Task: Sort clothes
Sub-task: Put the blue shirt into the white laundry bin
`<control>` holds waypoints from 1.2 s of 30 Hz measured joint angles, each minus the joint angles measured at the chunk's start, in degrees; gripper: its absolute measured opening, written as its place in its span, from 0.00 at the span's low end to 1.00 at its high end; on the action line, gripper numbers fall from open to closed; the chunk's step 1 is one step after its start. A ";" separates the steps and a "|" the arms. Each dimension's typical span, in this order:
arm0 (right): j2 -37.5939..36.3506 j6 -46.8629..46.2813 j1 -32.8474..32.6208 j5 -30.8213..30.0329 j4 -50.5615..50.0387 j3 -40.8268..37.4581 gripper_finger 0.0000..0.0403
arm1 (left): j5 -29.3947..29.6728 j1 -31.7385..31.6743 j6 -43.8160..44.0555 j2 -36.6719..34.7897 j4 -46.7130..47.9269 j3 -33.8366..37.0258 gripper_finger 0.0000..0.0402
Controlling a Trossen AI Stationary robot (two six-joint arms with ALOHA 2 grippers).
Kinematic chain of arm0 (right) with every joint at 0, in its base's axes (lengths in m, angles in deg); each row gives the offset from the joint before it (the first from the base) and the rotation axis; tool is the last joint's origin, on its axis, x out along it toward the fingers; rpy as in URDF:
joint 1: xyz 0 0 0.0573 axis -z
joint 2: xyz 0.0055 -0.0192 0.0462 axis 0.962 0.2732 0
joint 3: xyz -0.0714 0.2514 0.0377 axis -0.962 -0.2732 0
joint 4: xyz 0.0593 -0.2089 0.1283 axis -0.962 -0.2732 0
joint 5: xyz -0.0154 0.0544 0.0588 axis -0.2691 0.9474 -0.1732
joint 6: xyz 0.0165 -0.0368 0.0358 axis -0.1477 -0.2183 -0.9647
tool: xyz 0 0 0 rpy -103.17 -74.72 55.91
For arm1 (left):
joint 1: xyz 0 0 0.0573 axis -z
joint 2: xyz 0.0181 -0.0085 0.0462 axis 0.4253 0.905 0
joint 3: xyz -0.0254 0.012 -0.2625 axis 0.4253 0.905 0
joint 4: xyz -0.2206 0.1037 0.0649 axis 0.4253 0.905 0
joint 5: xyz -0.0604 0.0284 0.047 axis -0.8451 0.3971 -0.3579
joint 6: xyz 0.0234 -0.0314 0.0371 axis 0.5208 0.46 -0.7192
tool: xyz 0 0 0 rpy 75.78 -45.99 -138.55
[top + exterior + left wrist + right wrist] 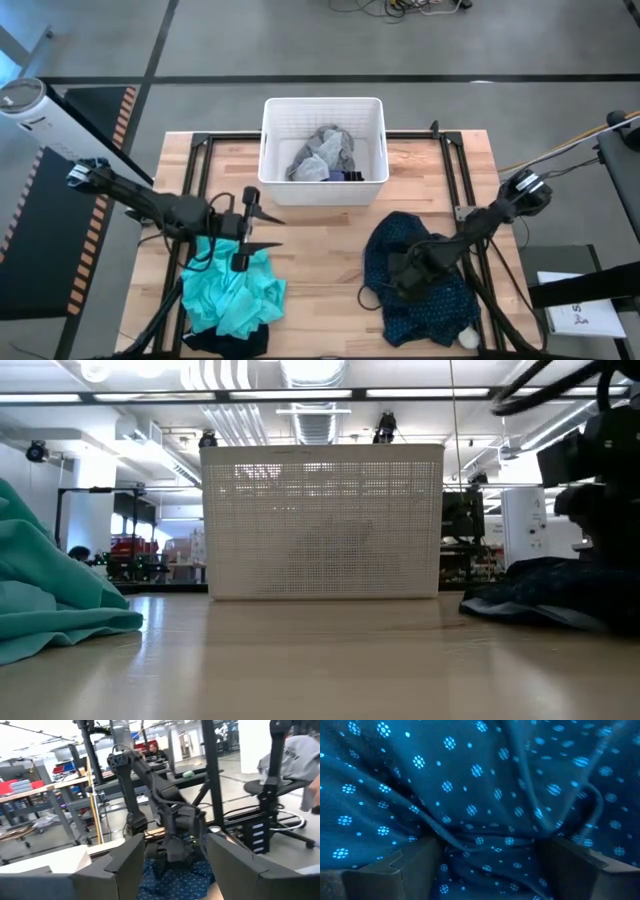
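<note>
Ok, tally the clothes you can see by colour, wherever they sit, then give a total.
Teal: 1, the teal shirt on the table's left.
Navy with white dots: 1, the navy dotted garment on the right, under the right tool.
Grey: 1 heap, the grey pieces in the white basket; separate items cannot be told apart.
Dark: 2, a dark piece under the teal shirt and one in the basket.
Total: at least 5, counting the grey heap as 1

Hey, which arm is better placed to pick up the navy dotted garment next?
Probably the right. The right gripper is pressed down on the navy dotted garment, open, with cloth bunched between its fingers. The left gripper hangs open above the teal shirt, across the table.
</note>
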 joint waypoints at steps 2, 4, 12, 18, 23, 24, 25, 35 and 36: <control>1.88 1.27 0.49 1.00 2.83 0.17 0.76 | -0.02 0.74 0.00 -0.31 -0.31 0.19 0.49; 3.03 1.99 0.80 0.90 5.89 0.32 0.75 | -0.01 1.31 0.00 -0.47 -0.39 0.23 0.48; 3.81 2.10 2.90 0.27 9.55 0.17 0.47 | 0.09 3.48 -0.82 -0.47 -0.32 0.34 0.43; 3.68 2.38 4.05 -0.50 9.60 0.13 0.08 | 0.13 5.22 -2.26 -0.47 -0.37 0.34 0.38; 2.06 3.07 4.95 -0.01 7.16 2.24 0.08 | 0.13 6.64 -2.19 -0.36 -0.45 0.36 0.35; 1.69 3.96 4.95 -0.51 6.08 3.39 0.08 | 0.12 6.91 -2.19 -0.25 -0.51 0.38 0.34; 1.38 4.90 4.93 -1.33 4.74 4.78 0.08 | 0.11 7.17 -2.21 -0.08 -0.67 0.39 0.33; -1.33 13.51 4.93 -13.52 -8.92 24.01 0.08 | -0.24 10.64 -6.80 1.75 -9.62 2.35 0.26; -1.35 14.72 4.95 -14.30 -10.16 26.12 0.08 | -0.24 10.74 -6.88 1.85 -11.11 2.91 0.25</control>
